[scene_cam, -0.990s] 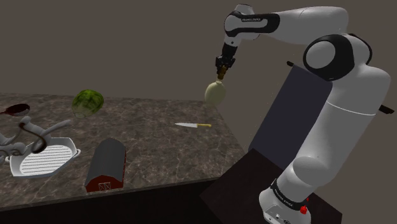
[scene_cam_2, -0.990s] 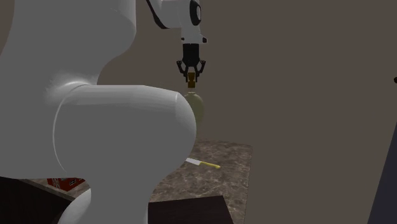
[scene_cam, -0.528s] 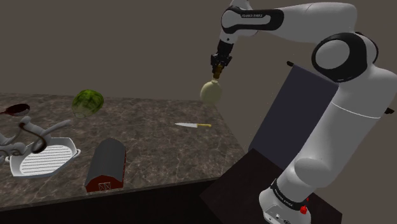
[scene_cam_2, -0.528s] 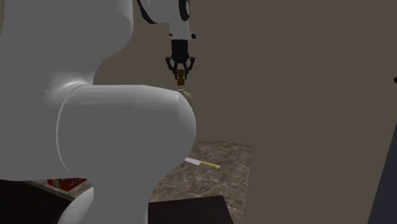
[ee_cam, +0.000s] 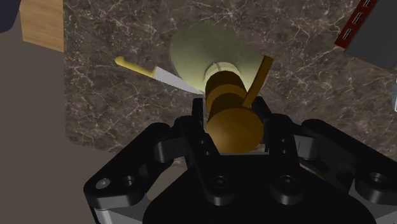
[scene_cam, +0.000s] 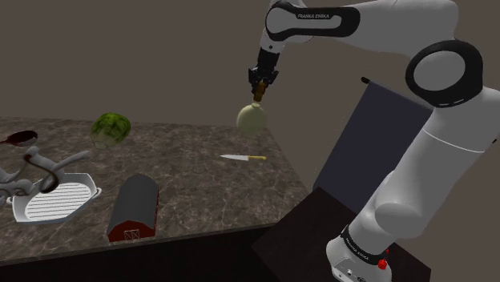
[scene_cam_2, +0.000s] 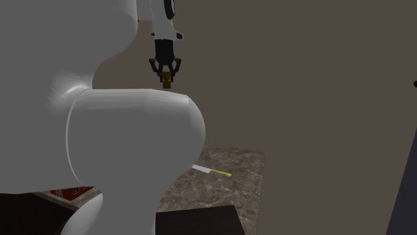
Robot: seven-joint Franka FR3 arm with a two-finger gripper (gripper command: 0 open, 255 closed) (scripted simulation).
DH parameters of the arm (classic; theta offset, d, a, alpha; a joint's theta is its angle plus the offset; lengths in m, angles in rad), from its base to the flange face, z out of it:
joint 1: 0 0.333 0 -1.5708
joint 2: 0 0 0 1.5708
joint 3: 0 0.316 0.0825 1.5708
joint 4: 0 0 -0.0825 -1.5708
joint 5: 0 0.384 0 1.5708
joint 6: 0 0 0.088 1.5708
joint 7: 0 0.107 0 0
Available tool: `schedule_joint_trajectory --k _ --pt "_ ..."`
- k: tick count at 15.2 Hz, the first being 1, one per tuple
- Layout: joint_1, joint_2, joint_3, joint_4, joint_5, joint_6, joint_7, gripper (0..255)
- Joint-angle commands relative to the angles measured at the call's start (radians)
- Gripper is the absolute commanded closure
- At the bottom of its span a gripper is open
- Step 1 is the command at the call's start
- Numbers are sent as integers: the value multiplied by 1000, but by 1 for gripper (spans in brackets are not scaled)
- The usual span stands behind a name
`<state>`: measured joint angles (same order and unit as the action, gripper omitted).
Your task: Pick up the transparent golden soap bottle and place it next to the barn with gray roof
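Dark veined stone forms the surface [scene_cam: 200, 172], with a plain brownish wall behind it. High above the surface's right end in the shoulder view, the pincer [scene_cam: 257, 88] is clenched on the golden-brown pump top of the bottle [scene_cam: 250, 118]. The bottle's pale, see-through round body hangs below the pincer, clear of the stone. In the wrist view the 2 fingers [ee_cam: 277, 137] clasp the cap from both sides, and the body partly covers the blade of a knife [scene_cam: 244, 158] that lies on the stone below. The knife has a yellow handle. The barn [scene_cam: 135, 208], red with a gray roof, stands near the surface's front edge, well apart from the bottle. A white grill pan [scene_cam: 60, 198] sits just to the barn's left in the shoulder view, and a green cabbage [scene_cam: 110, 127] rests toward the back edge.
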<state>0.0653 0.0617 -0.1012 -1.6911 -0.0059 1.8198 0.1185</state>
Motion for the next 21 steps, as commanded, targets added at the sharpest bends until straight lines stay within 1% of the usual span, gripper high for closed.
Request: schedule_joint_trajectory --k 1,7,12,17,21 --pt "25 -6 21 -15 -5 9 48 255" --pt "98 5 86 0 -18 2 189 255" --pt "159 41 137 47 -30 -12 303 255" --pt "223 101 184 128 -47 -37 415 255" --pt "283 176 220 231 -66 -70 510 255"
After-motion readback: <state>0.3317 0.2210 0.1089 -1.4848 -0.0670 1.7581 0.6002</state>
